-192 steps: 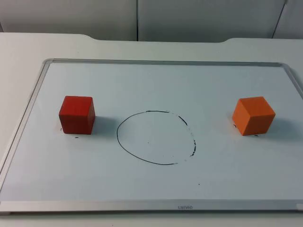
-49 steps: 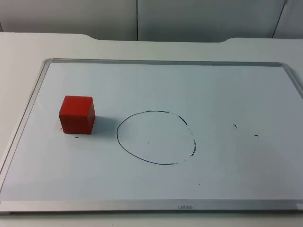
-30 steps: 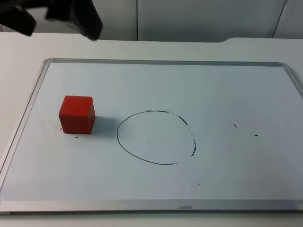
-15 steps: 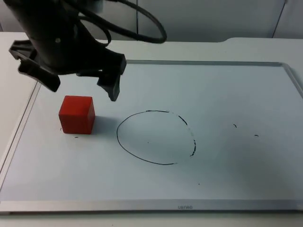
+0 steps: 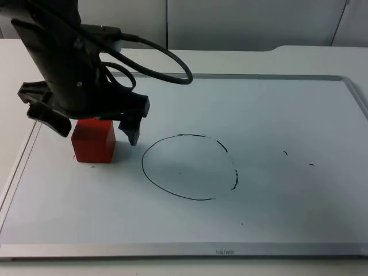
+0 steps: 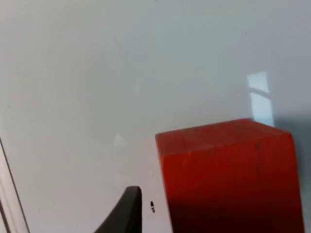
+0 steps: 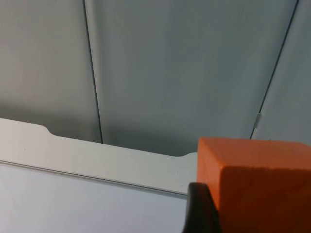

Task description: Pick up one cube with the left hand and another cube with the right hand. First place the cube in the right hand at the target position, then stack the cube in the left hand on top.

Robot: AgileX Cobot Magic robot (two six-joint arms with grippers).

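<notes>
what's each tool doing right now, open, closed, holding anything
Left tool: open, straddling the red cube on the whiteboard, not gripping it yet.
Right tool: shut on the orange cube, held up off the board.

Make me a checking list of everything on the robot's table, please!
Surface: whiteboard with a metal frame lying on the white table; a black drawn circle near its middle, a few small pen marks.
Job's things: red cube on the board beside the circle; orange cube held up off the table.
Clutter: nothing seen.
Grippers: left gripper open, low over the red cube, one of its fingers on each side, not closed on it; right gripper shut on the orange cube, facing the grey partition wall.
Cables: left out.
Surroundings: grey partition wall behind the table.
</notes>
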